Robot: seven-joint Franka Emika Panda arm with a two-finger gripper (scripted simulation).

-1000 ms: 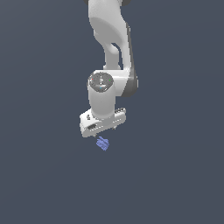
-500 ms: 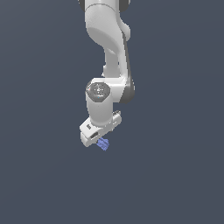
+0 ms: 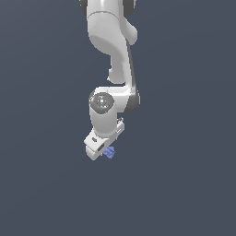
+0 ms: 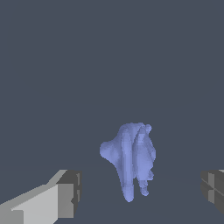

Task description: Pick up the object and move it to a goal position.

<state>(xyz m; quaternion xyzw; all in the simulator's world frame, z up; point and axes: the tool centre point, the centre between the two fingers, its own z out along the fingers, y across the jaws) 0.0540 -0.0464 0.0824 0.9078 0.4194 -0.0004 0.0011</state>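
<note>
Exterior view: white arm (image 3: 113, 50) reaches down from the top, hand (image 3: 102, 148) tilted toward the exterior view's left. The periwinkle object (image 3: 109, 153) sits just beside the hand's lower end, on the exterior view's right of it; contact can't be judged here. Wrist view: hand (image 4: 142, 194) spread wide, one finger (image 4: 57, 199) and the other finger (image 4: 213, 190) well apart. The lumpy object (image 4: 131, 159) lies between them, touching neither, clear gap each side.

Only a plain, dark slate-grey backdrop (image 3: 41, 184), seemingly featureless.
</note>
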